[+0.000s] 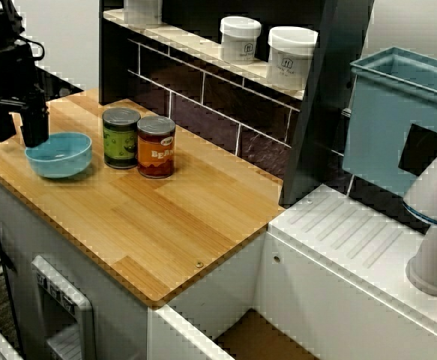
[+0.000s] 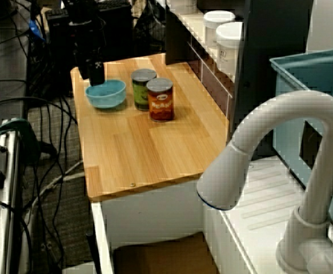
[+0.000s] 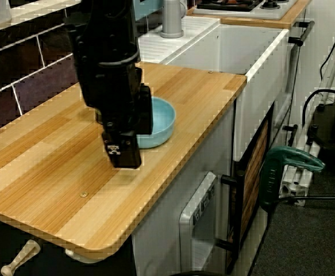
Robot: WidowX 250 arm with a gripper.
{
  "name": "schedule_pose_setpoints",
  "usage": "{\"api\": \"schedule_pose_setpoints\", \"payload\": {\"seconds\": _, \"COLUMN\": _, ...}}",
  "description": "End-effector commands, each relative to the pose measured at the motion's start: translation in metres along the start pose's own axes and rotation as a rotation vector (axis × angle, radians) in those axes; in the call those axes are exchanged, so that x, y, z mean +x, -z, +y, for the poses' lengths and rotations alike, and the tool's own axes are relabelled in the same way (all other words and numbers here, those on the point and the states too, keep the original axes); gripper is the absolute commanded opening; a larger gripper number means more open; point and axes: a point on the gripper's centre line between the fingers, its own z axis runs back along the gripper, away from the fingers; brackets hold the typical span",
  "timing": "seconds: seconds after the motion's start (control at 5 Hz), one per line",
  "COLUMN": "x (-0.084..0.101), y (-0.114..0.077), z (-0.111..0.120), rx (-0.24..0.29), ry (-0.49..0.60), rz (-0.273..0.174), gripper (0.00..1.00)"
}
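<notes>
Blue bowl (image 1: 61, 155) sits left of frame on wood counter (image 1: 173, 217), green can (image 1: 121, 139) just beside it, to right. Gripper (image 1: 17, 133) fingers apart, one at bowl's left rim, other outside. Judgement: centre rim between fingers, stay vertical; light bowl likely slides.

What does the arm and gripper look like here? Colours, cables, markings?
All black. The gripper is a boxy block with two thick, blunt fingers. A thin black cable loops near its top; a small white mark sits low on one side.
</notes>
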Motion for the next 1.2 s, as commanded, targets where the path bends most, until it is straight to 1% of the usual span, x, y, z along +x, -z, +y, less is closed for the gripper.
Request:
{"api": "schedule_pose_setpoints", "payload": {"seconds": 0.0, "x": 0.021, "y": -0.028, "z": 0.018, "rx": -0.005, "ry": -0.024, "rz": -0.054, "gripper": 1.0}}
{"api": "schedule_pose_setpoints", "payload": {"seconds": 0.2, "x": 0.028, "y": -0.032, "z": 0.03, "rx": -0.01, "ry": -0.054, "rz": -0.07, "gripper": 1.0}}
{"api": "schedule_pose_setpoints", "payload": {"seconds": 0.4, "x": 0.031, "y": -0.033, "z": 0.034, "rx": -0.033, "ry": -0.049, "rz": -0.062, "gripper": 1.0}}
{"api": "schedule_pose_setpoints", "payload": {"seconds": 0.6, "x": 0.039, "y": -0.042, "z": 0.027, "rx": -0.029, "ry": 0.001, "rz": -0.056, "gripper": 1.0}}
{"api": "schedule_pose_setpoints", "payload": {"seconds": 0.8, "x": 0.033, "y": -0.035, "z": 0.01, "rx": -0.002, "ry": 0.056, "rz": -0.062, "gripper": 1.0}}
{"api": "schedule_pose_setpoints", "payload": {"seconds": 1.0, "x": 0.028, "y": -0.034, "z": -0.002, "rx": 0.006, "ry": 0.076, "rz": -0.058, "gripper": 1.0}}
